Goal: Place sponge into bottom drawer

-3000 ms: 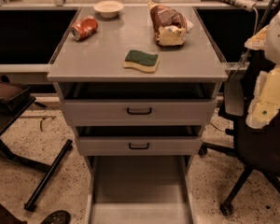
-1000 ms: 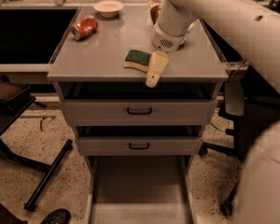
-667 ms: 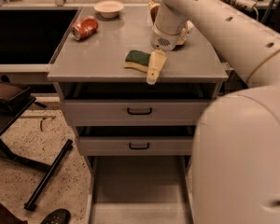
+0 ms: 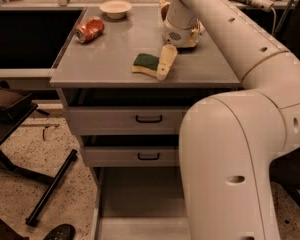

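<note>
The sponge (image 4: 144,64), dark green on top with pale yellow foam, lies flat on the grey cabinet top (image 4: 105,54) near its front edge. My gripper (image 4: 163,68) reaches down from the arm and sits at the sponge's right end, touching it. The bottom drawer (image 4: 140,199) is pulled out below the cabinet. Its flat grey floor shows, and my arm's body hides its right part.
A red can (image 4: 90,29) and a white bowl (image 4: 115,8) stand at the back left of the top. A brown-and-cream bag (image 4: 196,31) is behind my wrist. Two upper drawers with black handles (image 4: 149,118) are slightly open. Black chair legs (image 4: 50,189) lie on the floor at left.
My arm came in from the right over the cabinet top and lowered the gripper onto the sponge's right end. The arm's body now fills the right side. The sponge has not moved.
</note>
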Controlling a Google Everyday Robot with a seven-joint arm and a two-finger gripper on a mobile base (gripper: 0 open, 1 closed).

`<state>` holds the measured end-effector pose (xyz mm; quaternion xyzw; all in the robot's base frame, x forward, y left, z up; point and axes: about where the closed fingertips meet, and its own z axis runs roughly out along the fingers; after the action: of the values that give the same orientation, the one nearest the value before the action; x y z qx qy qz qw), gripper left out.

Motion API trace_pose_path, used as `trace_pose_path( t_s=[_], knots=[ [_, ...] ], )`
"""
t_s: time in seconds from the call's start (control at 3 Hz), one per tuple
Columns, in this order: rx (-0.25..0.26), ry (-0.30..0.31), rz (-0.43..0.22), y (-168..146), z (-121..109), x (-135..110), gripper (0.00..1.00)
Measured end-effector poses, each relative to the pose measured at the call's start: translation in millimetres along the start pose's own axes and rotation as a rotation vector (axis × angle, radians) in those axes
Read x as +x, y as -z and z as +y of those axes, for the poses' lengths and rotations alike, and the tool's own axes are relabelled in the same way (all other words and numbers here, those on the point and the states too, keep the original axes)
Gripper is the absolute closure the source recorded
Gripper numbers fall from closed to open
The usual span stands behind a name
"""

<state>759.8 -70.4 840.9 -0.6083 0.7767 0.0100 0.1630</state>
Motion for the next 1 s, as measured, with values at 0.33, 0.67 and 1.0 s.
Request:
trace_pose_path(
  t_s=[0.33,0.67,1.0],
  knots=[
    [0.000,0.000,0.000,0.0,0.0,0.0,0.00],
    [0.000,0.000,0.000,-0.1,0.0,0.0,0.19],
    [0.000,0.000,0.000,-0.1,0.0,0.0,0.42]
  ],
)
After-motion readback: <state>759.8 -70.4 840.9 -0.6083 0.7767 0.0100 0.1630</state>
